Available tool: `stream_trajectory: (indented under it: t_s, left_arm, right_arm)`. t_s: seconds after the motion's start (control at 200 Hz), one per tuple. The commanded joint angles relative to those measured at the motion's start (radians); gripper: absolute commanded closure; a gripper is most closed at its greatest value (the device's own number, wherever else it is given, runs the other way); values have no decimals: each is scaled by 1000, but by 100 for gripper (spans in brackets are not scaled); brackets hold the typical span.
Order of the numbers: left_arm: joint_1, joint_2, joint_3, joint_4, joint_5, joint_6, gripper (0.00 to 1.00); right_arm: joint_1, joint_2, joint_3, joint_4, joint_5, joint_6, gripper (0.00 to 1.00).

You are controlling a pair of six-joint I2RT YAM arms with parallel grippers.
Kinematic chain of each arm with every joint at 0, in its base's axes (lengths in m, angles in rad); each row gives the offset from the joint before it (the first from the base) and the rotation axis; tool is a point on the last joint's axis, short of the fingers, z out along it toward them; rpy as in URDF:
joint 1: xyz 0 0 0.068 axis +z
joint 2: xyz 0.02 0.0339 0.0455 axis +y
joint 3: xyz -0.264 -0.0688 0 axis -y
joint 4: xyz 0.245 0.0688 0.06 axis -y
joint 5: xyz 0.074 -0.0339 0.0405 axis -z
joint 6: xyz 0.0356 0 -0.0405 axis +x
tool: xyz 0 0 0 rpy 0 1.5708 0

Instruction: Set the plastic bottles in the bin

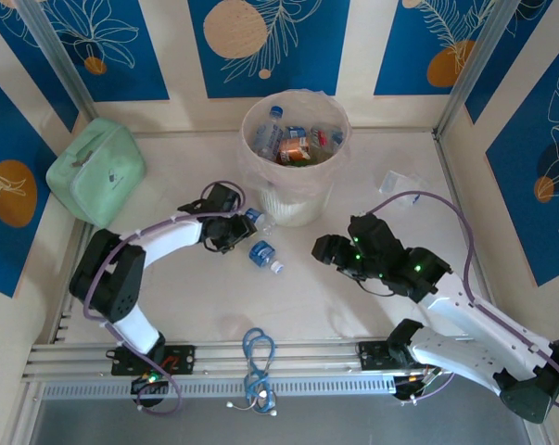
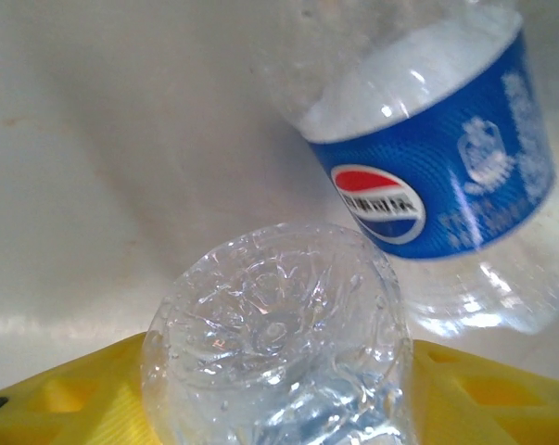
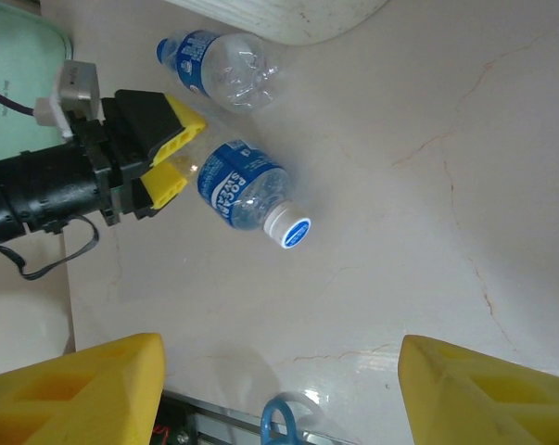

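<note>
A blue label with a red, white and blue roundel is being displayed on a clear bottle [image 2: 427, 167]. Cream is being shown by the bin [image 1: 293, 209] near the far edge of the tabletop [image 1: 205, 297], mint green by the pouch [image 1: 95, 171] at its far left corner, and yellow by the fingers [image 3: 84, 389] of the right gripper [image 3: 279, 389].

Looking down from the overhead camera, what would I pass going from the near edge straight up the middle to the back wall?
From the near edge: blue cord loop → white-capped bottle with a blue label → cream bin → blue patterned wall panel.
</note>
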Motion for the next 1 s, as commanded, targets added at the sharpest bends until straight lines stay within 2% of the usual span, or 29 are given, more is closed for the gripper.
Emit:
stream_trajectory:
  t_s: [0.0, 0.215, 0.34, 0.455, 0.715, 0.995]
  left_arm:
    - [-14, -102, -6, -48, 58, 52, 41]
    - [-21, -236, 33, -109, 215, 158, 41]
    - [-27, -289, 57, -115, 344, 208, 41]
    - [-34, -336, 89, -144, 394, 254, 41]
    - [-36, -367, 146, -166, 437, 307, 41]
    - [-37, -373, 163, -133, 476, 306, 41]
  right_arm:
    - [19, 43, 54, 22, -44, -70, 33]
    - [47, 194, 175, 15, -150, -204, 19]
    - [69, 269, 266, -20, -153, -274, 15]
    - [77, 319, 323, -25, -198, -319, 11]
    - [127, 416, 411, -39, -284, -369, 11]
    - [151, 453, 434, -27, -272, -362, 23]
